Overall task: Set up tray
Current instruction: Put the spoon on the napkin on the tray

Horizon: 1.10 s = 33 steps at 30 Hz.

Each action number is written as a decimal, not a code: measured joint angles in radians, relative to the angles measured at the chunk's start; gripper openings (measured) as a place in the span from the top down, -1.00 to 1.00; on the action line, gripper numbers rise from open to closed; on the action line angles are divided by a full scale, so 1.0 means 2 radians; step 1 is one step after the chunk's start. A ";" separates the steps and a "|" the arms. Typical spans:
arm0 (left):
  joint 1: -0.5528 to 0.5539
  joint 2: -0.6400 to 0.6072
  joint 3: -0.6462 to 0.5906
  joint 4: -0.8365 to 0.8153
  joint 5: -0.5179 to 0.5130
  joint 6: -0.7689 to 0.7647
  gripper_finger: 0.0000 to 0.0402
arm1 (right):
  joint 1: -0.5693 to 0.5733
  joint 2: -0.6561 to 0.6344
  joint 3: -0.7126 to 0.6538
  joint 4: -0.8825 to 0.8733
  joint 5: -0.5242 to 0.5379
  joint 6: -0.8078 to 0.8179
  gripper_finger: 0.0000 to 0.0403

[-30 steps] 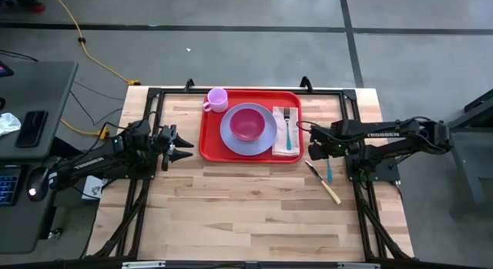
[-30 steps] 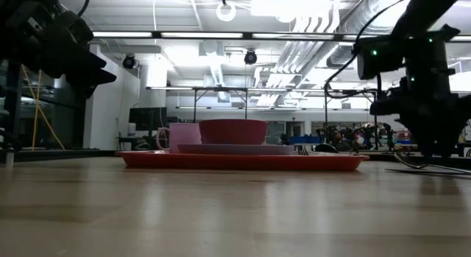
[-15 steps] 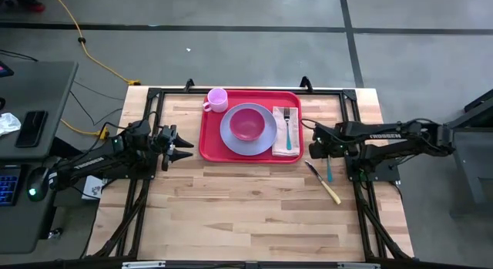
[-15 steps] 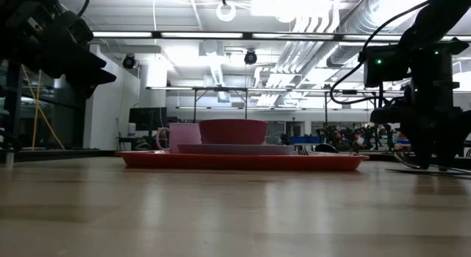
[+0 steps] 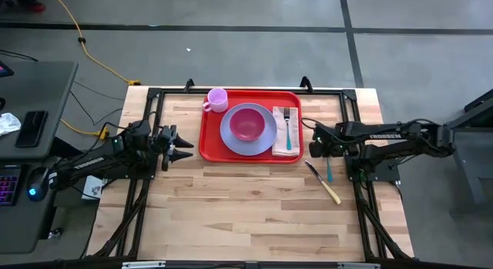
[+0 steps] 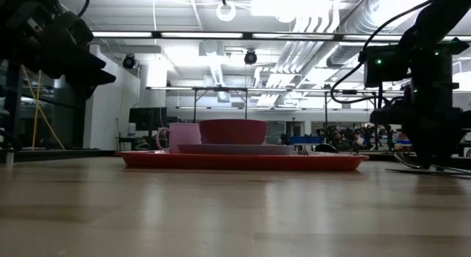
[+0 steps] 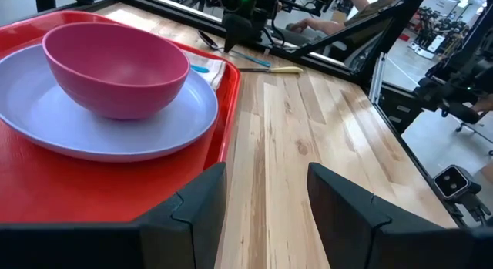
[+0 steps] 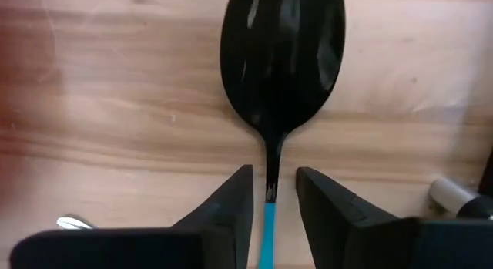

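Right pincer (image 8: 267,193): mine, low over the table, fingers apart either side of the spoon's neck, not yet clenched, lined up to lift it.
Left pincer (image 7: 266,196): mine, released, waiting beside the tray's left edge.
Large flat red plastic rectangular tray (image 5: 209,138): at the table's far middle, the destination.
Round lavender plate (image 5: 229,133): centred on tray, carrying a magenta bowl (image 5: 247,122).
Black-bowled spoon with teal handle (image 8: 282,53): flat on bare wood off the tray's right edge, beside a cream-handled knife (image 5: 323,183).
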 joint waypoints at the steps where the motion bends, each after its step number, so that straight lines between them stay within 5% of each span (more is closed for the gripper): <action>1: 0.000 0.000 0.000 -0.002 0.000 0.000 -0.05 | 0.000 0.000 0.000 0.002 0.003 0.000 0.59; 33: 0.000 0.000 0.000 -0.013 0.000 0.001 -0.05 | 0.000 0.002 0.000 0.010 0.034 0.002 0.98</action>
